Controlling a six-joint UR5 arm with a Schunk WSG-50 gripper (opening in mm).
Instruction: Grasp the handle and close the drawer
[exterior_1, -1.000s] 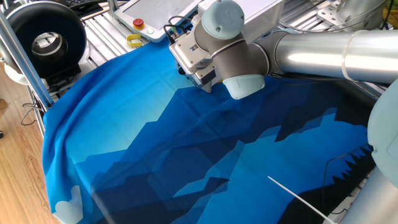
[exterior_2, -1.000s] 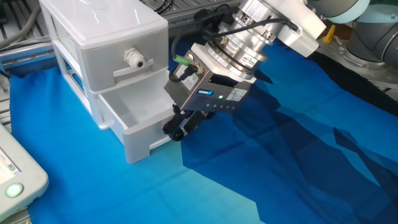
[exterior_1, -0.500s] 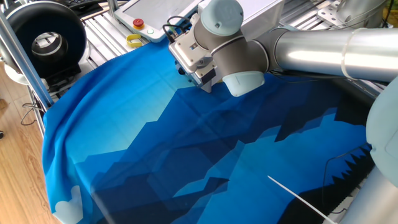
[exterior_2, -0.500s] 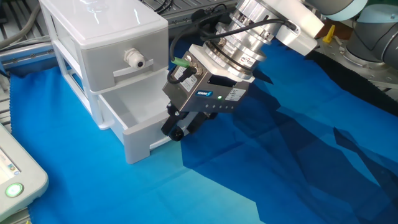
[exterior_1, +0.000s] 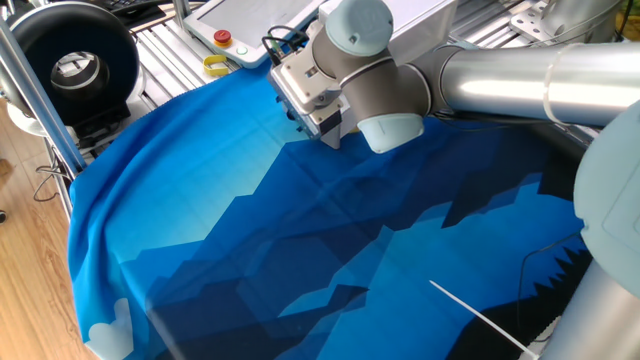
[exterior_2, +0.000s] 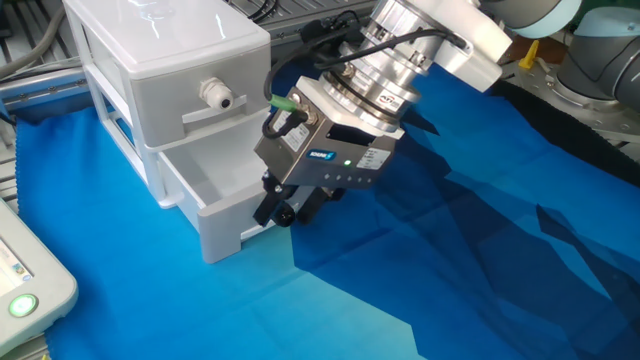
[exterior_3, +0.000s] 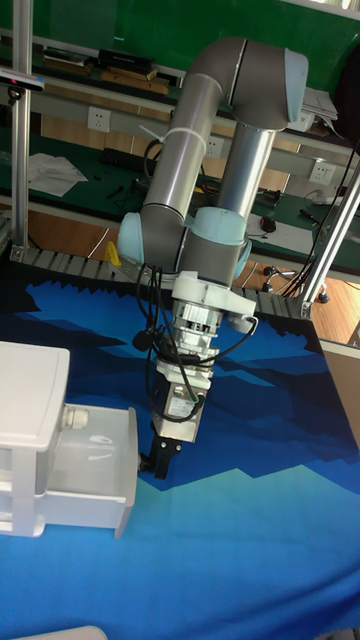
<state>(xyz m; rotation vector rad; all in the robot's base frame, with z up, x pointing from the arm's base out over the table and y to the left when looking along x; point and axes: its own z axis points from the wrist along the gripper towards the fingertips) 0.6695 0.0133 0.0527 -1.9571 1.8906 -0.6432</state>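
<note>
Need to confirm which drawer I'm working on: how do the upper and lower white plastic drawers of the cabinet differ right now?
The upper white plastic drawer sits flush and shut; the lower white plastic drawer is pulled out, its hollow showing. The upper drawer's pale knob is in plain view with nothing near it; the gripper is at the lower drawer's front, hiding its handle. Both belong to one white cabinet.

end effector (exterior_2: 283, 210) shifted slightly toward 8 o'clock in the other fixed view, closer against the drawer (exterior_2: 215, 197) front, wrist tilted lower

White drawer (exterior_2: 215, 200), blue mountain-patterned cloth (exterior_2: 480, 250)
</note>
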